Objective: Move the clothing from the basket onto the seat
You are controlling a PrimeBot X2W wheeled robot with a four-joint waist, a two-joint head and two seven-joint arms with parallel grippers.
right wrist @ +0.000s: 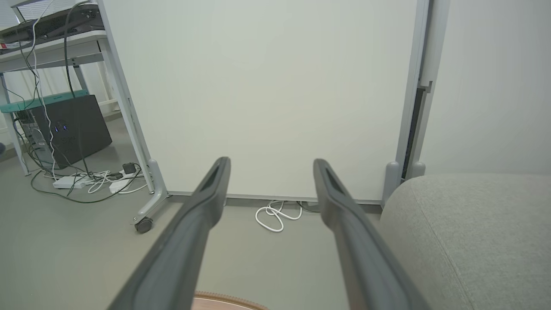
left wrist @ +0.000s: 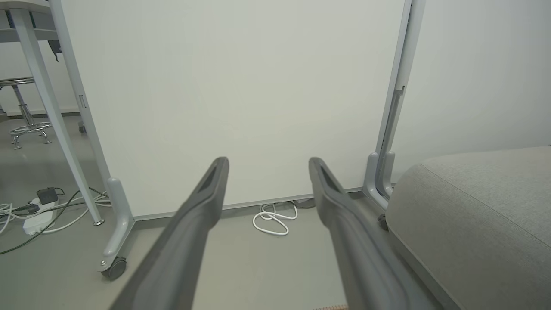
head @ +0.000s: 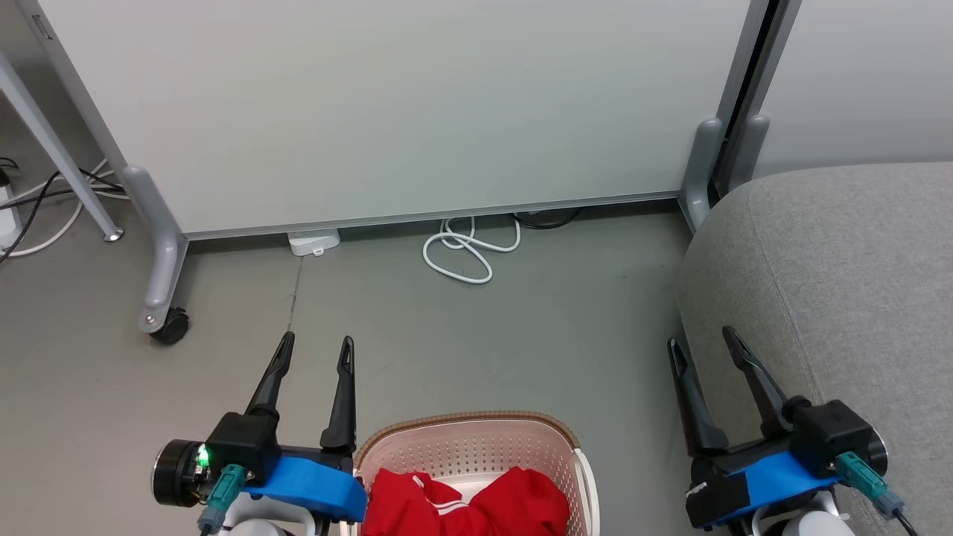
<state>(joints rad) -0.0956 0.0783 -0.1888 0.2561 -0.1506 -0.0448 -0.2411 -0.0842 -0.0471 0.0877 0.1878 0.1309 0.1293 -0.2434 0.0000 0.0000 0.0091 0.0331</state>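
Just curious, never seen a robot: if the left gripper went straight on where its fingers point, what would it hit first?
Most likely the large pale partition panel on grey wheeled legs. The left gripper, fingers open, aims at it over grey floor; the coiled white cable lies lower. Depth is unclear.

The head camera looks steeply down from behind the left gripper (head: 316, 341) and right gripper (head: 701, 337); each wrist camera looks forward, low, along its fingers (left wrist: 202, 206). All share the coiled white cable (head: 456, 240) ahead.
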